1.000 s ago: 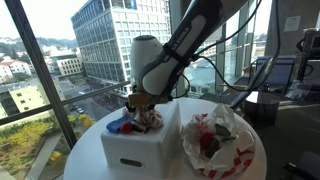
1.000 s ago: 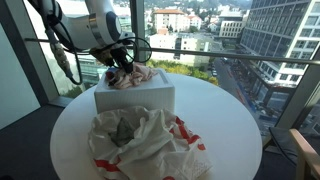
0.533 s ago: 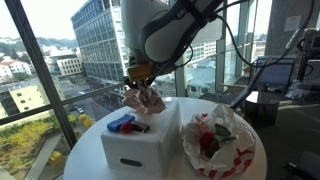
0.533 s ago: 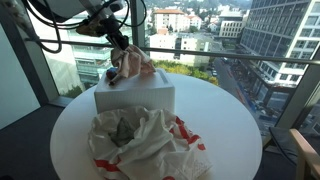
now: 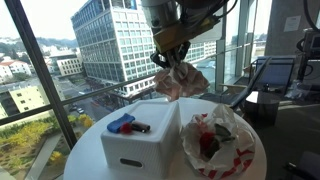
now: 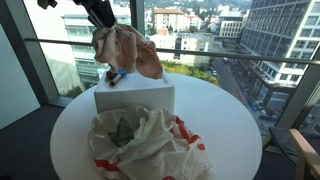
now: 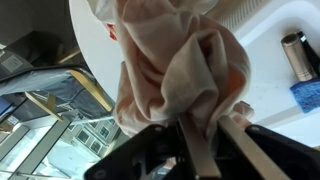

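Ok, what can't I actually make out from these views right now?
- Fingers, wrist view: their tips are buried in the pink cloth, so the depth of the grip does not show.
- Gripper, exterior view: largely cut off by the top edge.
- Dark object on the box: too small to identify.
- Inside the crumpled wrapping: folds partly hide it.

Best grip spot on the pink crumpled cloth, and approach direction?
Pinch the bunched top fold of the pink cloth, coming from above. It is limp and hangs in loose folds, so a gathered ridge gives bulk to clamp. The gripper holds it so now, above the white box.
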`<action>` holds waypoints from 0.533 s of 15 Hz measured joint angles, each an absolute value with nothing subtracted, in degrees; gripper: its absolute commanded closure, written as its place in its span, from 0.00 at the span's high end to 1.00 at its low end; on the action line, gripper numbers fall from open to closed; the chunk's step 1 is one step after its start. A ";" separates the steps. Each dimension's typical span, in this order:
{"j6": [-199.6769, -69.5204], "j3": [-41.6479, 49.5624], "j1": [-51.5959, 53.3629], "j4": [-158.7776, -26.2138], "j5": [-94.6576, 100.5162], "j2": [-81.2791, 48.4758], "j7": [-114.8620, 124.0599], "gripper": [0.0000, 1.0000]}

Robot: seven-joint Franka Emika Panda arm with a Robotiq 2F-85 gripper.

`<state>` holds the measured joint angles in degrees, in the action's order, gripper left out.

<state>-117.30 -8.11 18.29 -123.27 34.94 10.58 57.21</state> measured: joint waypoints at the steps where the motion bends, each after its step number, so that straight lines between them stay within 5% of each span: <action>1: -115.53 -9.06 17.95 -125.03 32.44 12.93 56.74 0.05; 8: -114.88 -9.79 14.09 -135.56 12.56 18.28 46.88 0.05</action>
<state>-114.88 -9.79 14.09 -135.56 12.56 18.28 46.88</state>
